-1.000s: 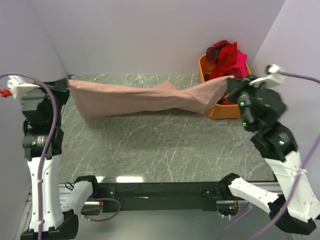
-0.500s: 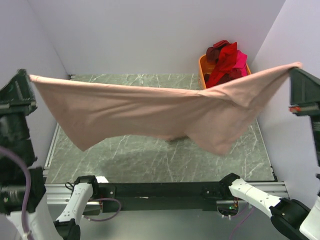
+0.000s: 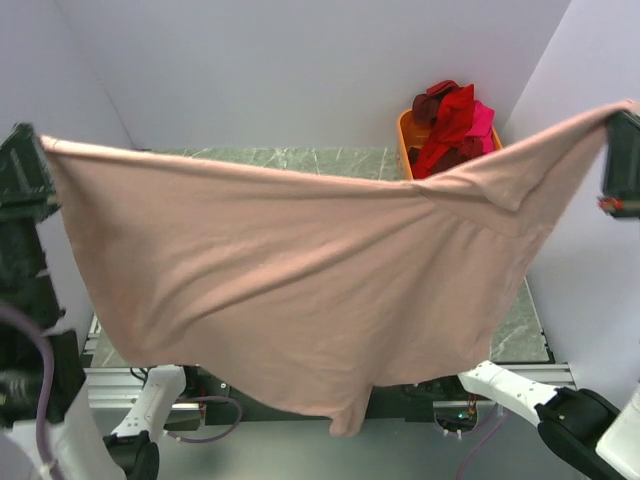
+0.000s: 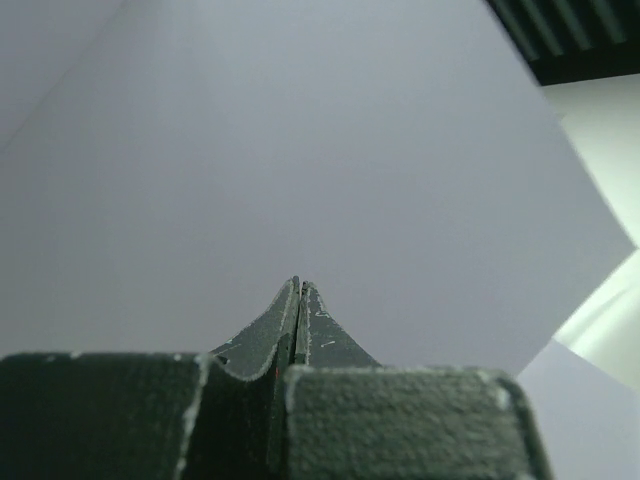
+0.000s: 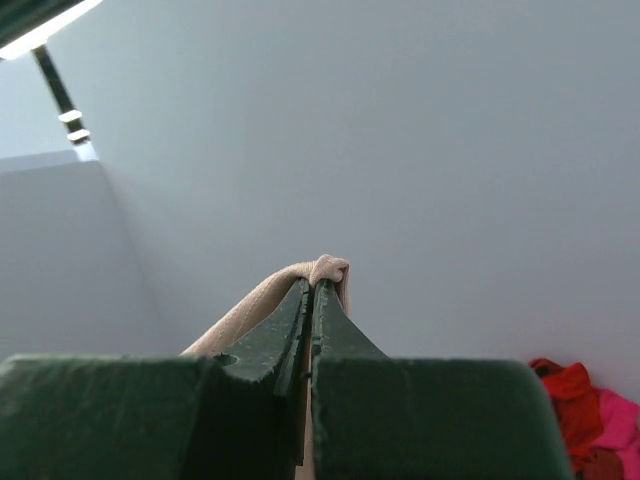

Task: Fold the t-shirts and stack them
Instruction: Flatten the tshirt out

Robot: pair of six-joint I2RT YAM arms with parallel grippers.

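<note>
Two arms hold one dusty pink t-shirt (image 3: pixel 290 270) stretched wide in the air between them, above the green marbled surface (image 3: pixel 300 160). The left pincer (image 3: pixel 38 148) sits at the shirt's far left corner. In its own wrist view the two fingers (image 4: pixel 325 335) are pressed flat together and no cloth shows past them, though from above the corner of the shirt ends right at that tip. The right pincer (image 3: pixel 618 118) is clamped on the opposite corner, up beside the right wall, and its wrist view shows a small bunched fold of pink fabric poking out at the fingertips, jaws tight on it. The shirt's top edge runs in a shallow sag from one pincer to the other, with a crease pulling toward the right grip. The rest hangs as a broad sheet, its lowest point dropping in front of the arm bases at the near edge, and it hides most of the surface. Behind it, in the back right corner, an orange tub (image 3: pixel 405 130) holds a heap of other t-shirts (image 3: pixel 452 118) in red, maroon and hot pink, well apart from the hanging one.
</note>
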